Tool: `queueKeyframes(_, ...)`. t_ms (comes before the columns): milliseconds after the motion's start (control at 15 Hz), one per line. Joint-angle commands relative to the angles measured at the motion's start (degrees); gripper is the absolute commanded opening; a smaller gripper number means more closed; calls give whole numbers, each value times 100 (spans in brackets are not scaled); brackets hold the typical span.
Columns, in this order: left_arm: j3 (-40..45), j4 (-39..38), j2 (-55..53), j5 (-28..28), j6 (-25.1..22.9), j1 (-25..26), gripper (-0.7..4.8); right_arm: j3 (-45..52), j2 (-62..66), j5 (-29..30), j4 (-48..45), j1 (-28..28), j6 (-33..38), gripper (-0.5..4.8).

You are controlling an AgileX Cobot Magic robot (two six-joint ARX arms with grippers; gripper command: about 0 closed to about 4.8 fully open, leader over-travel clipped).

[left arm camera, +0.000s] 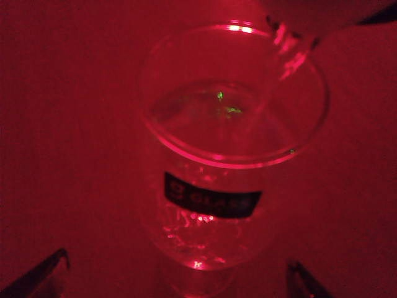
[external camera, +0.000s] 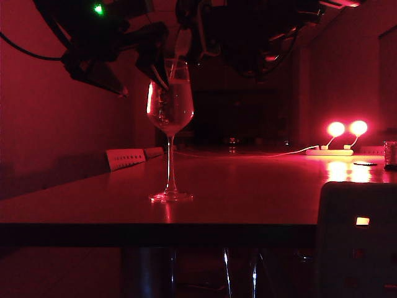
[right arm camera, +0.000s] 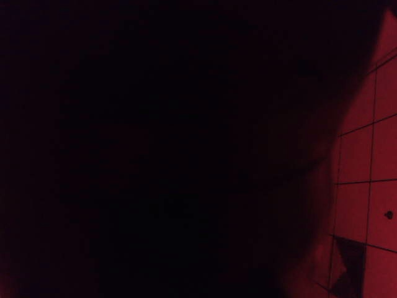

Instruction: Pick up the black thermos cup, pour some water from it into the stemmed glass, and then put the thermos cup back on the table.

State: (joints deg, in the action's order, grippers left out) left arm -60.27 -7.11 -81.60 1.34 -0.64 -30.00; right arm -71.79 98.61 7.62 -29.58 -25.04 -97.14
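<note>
Red light floods the dim room and the glossy desk (external camera: 236,192). The stemmed glass (external camera: 170,112) stands left of centre, water already in its bowl; pouring looks underway, so righting the black thermos cup (right arm camera: 161,149) comes next. The left hand (left arm camera: 173,279) gapes empty beside the glass. The right hand's opening is hidden.

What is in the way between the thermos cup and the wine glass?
Nothing visible. The black thermos cup's lip hangs just over the stemmed glass's rim, with what looks like water running in. The left end effector is open, close by the glass; the right end effector is lost in the dark overhead.
</note>
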Motion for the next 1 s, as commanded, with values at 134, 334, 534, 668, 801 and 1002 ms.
queueKeyframes(134, -28, 55, 20, 15, -39, -4, 479, -66, -72, 0, -369, -7, 4, 148)
queueKeyframes(334, -28, 52, 20, 15, -39, -4, 479, -66, -72, 0, -409, -4, 0, 148)
queueKeyframes(534, -28, 52, 20, 15, -39, -2, 479, -66, -72, -2, -605, -4, 0, 148)
queueKeyframes(668, -28, 50, 20, 15, -39, -2, 479, -66, -72, 0, -713, -4, -42, 148)
queueKeyframes(801, -28, 50, 20, 15, -39, -2, 479, -68, -72, 0, -756, -4, -44, 148)
queueKeyframes(1002, -28, 37, 20, 15, -39, -2, 479, -68, -72, 0, -769, -4, -306, 148)
